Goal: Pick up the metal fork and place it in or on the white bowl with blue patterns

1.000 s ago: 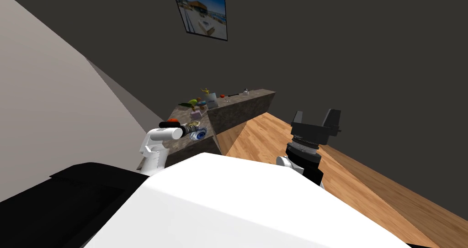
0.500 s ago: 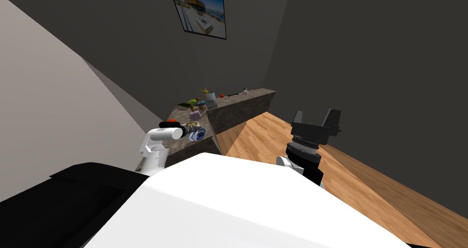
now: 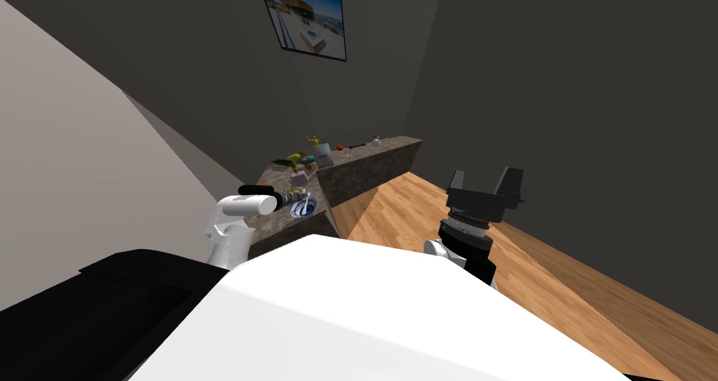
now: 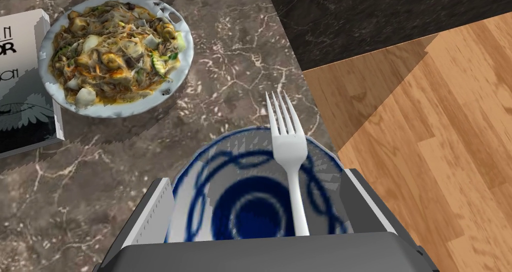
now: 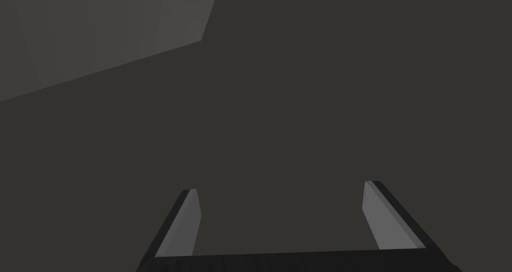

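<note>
The pale grey fork [image 4: 290,149] lies in the white bowl with blue patterns [image 4: 235,194], its tines reaching out over the bowl's far rim. My left gripper [image 4: 256,181] hovers right above the bowl, open, with one finger [image 4: 155,209] on each side of it and neither touching the fork. In the head view the bowl [image 3: 306,207] sits at the near end of the stone counter [image 3: 364,163], just beyond my left gripper [image 3: 296,199]. My right gripper [image 3: 484,182] is raised over the wooden floor, open and empty [image 5: 280,209].
A plate of noodles [image 4: 115,53] and a white book [image 4: 25,93] lie on the marbled counter top [image 4: 225,58] beyond the bowl. The counter's edge and the wooden floor [image 4: 450,133] are close beside the bowl. Several small items [image 3: 312,156] stand farther along the counter.
My left gripper has opened and let go of the fork, which now rests in the bowl. The left hand has drawn back slightly. The right arm is unmoved.
</note>
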### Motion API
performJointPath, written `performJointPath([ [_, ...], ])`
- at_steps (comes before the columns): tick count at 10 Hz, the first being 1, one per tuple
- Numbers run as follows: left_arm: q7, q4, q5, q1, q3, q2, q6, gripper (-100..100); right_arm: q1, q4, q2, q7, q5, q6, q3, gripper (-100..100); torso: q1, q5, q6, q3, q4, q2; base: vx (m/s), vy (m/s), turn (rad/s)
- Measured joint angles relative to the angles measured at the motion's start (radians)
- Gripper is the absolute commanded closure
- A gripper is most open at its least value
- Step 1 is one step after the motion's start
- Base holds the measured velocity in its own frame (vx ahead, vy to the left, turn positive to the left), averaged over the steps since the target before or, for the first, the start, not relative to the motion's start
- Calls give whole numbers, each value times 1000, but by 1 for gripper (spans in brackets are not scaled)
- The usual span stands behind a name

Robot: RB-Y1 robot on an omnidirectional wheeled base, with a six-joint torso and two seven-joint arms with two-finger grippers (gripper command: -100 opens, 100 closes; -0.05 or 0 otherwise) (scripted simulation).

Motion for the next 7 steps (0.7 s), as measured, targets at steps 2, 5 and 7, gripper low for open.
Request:
performJointPath([
  [2,39,-49,11,7,7,18,43,-100,0,0,0,0,0,0,0,0,0,0,0,0,0,0,19,33,-22],
  [5,95,-125,28,21,18,41,105,-100,0,0,0,0,0,0,0,0,-1,0,0,0,0,0,25,32,-25],
  [7,115,-149,37,27,26,51,127,0,0,0,0,0,0,0,0,0,-2,0,0,0,0,1,4,7,-2],
])
